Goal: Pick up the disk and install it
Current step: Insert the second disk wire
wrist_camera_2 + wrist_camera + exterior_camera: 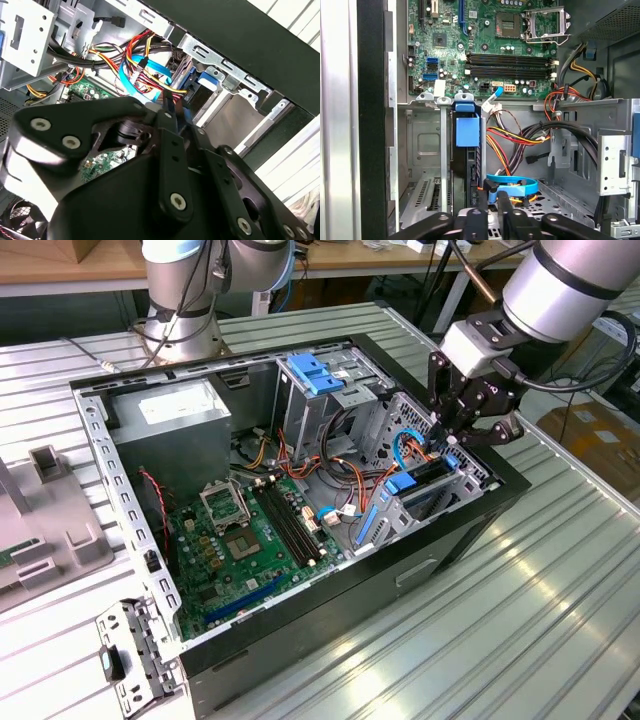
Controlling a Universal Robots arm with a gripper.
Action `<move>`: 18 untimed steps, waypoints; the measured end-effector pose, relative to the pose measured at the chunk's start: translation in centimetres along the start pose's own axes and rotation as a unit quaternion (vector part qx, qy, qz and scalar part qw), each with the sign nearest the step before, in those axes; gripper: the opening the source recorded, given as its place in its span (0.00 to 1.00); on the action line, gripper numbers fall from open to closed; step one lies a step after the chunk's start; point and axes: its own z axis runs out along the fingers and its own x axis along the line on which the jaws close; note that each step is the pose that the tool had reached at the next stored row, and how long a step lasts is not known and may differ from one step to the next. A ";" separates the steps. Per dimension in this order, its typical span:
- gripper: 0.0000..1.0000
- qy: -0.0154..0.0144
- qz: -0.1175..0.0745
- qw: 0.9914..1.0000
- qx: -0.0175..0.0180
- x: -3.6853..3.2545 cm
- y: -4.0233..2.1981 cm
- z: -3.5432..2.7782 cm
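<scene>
Disk, the flat silver-metal hard drive with blue plastic rails (pixel 468 127), appears to stand on edge in a slot of the silver sheet-metal drive cage (pixel 425 150), at the corner of the open black computer case (pixel 330 615) on the exterior view's right. We see mostly its blue tab and a dark edge below it, so we cannot say how deep it sits. The black gripper (pixel 455 435) hangs just above that cage. The claw is nearly closed but not clenched on the disk, as we can tell in the first wrist view.

Our main worry is the light-blue flat data cable (pixel 512 185), looped just beside the gripper (pixel 492 215). It could catch on the claw or get pinched against the cage. The red, yellow and orange wire bundle (pixel 520 137) nearby could snag the same way. If the disk is tilted in its slot, we judge that its rails could bind on the cage walls and leave it half seated.

The case also holds a green motherboard (pixel 235 540), a grey power-supply box (pixel 170 425) and an upper drive cage topped by a light-blue plastic latch (pixel 315 373).
</scene>
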 end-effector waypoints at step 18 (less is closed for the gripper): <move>0.16 -0.013 0.000 1.000 0.000 1.41 0.08 -0.12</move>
